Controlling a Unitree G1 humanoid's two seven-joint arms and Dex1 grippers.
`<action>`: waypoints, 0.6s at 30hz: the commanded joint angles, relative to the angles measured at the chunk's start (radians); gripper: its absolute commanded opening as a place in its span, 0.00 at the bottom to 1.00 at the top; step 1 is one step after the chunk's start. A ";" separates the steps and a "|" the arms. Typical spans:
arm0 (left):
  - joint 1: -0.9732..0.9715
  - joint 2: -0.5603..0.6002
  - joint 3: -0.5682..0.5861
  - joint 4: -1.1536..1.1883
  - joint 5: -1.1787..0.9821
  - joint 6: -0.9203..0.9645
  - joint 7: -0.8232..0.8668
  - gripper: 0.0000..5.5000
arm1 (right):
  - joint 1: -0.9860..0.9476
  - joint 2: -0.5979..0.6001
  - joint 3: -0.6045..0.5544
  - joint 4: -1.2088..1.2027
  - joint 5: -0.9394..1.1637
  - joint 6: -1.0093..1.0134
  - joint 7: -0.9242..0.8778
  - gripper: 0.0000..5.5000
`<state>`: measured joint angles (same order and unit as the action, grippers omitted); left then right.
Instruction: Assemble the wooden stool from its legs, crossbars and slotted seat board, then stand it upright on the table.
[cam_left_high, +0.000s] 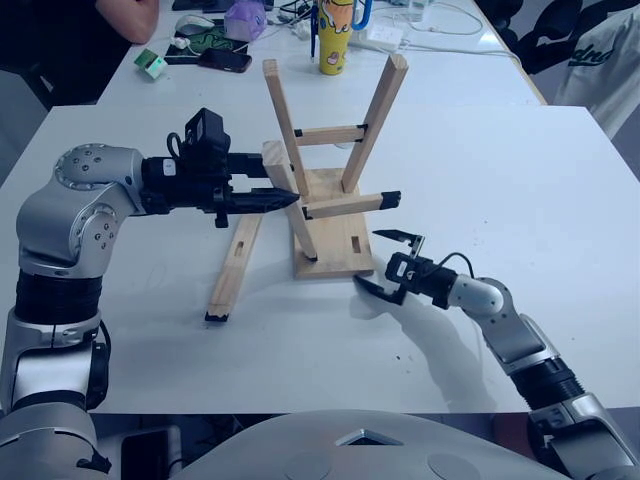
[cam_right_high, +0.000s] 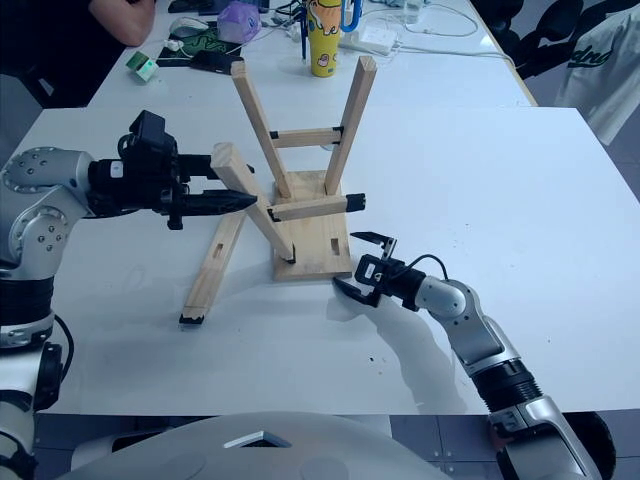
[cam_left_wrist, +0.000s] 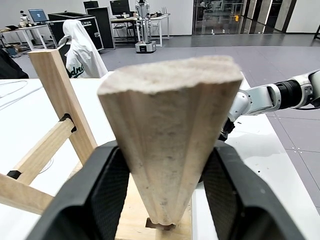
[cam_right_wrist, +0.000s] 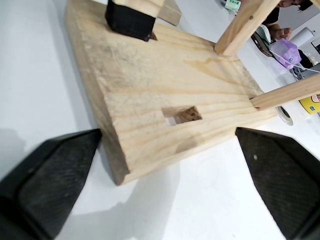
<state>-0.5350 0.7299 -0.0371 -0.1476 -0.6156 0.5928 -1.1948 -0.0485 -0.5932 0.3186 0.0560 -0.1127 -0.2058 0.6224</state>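
Observation:
The slotted seat board (cam_left_high: 338, 240) lies flat on the white table. Two legs (cam_left_high: 375, 120) stand in it, joined by a crossbar (cam_left_high: 330, 135). My left gripper (cam_left_high: 280, 197) is shut on a third leg (cam_left_wrist: 170, 125), held tilted with its lower end at a near slot of the board. A crossbar (cam_left_high: 345, 207) sticks out from this leg. One loose leg (cam_left_high: 235, 270) lies on the table to the left. My right gripper (cam_left_high: 367, 257) stands open at the board's near right corner, and an empty slot (cam_right_wrist: 182, 114) lies just ahead of its fingers (cam_right_wrist: 45, 175).
At the table's far side stand a yellow cup (cam_left_high: 333, 45), a purple object (cam_left_high: 245, 20), a dark phone (cam_left_high: 225, 60) and a small green box (cam_left_high: 151, 64). Bare white table (cam_left_high: 520, 180) stretches to the right and along the near edge.

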 joint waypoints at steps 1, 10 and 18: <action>-0.020 0.028 -0.007 0.023 0.044 -0.033 -0.021 0.38 | 0.057 0.001 0.036 0.039 -0.064 0.071 0.006 0.91; -0.053 0.034 -0.020 0.035 0.063 -0.023 -0.057 0.38 | 0.068 -0.001 0.046 0.026 -0.064 0.086 0.003 0.91; -0.044 0.009 -0.020 0.004 0.053 -0.022 -0.033 0.38 | 0.067 0.002 0.054 0.024 -0.065 0.095 0.006 0.91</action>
<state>-0.5724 0.7490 -0.0577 -0.1335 -0.5608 0.5619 -1.2366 -0.0336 -0.5910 0.3218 0.0315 -0.1129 -0.1758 0.6026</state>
